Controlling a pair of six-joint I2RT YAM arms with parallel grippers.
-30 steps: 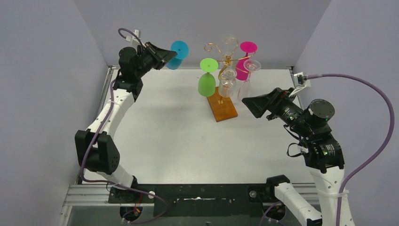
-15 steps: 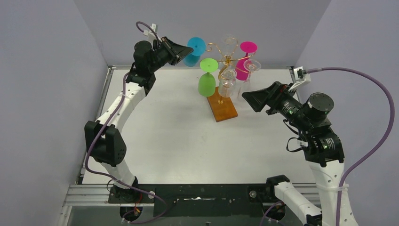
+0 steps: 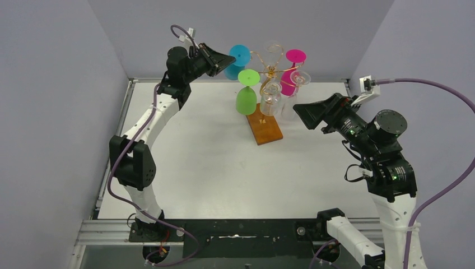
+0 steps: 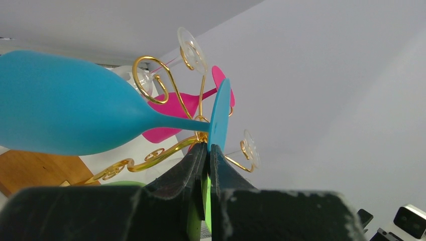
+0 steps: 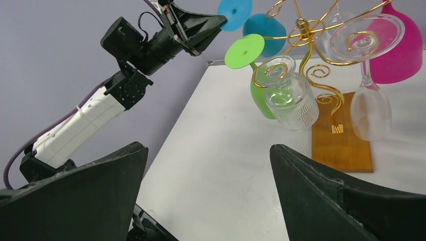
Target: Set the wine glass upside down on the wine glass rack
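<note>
The gold wire wine glass rack (image 3: pixel 271 69) rises from an orange-brown wooden base (image 3: pixel 264 128) at the back middle of the table. A green glass (image 3: pixel 246 99), a pink glass (image 3: pixel 290 78) and three clear glasses (image 3: pixel 270 96) hang on it upside down. My left gripper (image 3: pixel 231 58) is shut on the foot rim of a blue wine glass (image 3: pixel 237 58), held raised beside the rack's left arms. In the left wrist view the blue glass (image 4: pixel 75 113) lies sideways with its foot (image 4: pixel 219 115) between my fingers. My right gripper (image 3: pixel 296 111) is open and empty, right of the rack.
Grey walls close in the table (image 3: pixel 224 168) on three sides. The rack and the left arm (image 5: pixel 90 118) also show in the right wrist view, with the wooden base (image 5: pixel 341 140) at right.
My left arm has shifted right, carrying the blue glass to just beside the rack's left arms. My right arm has lifted slightly.
</note>
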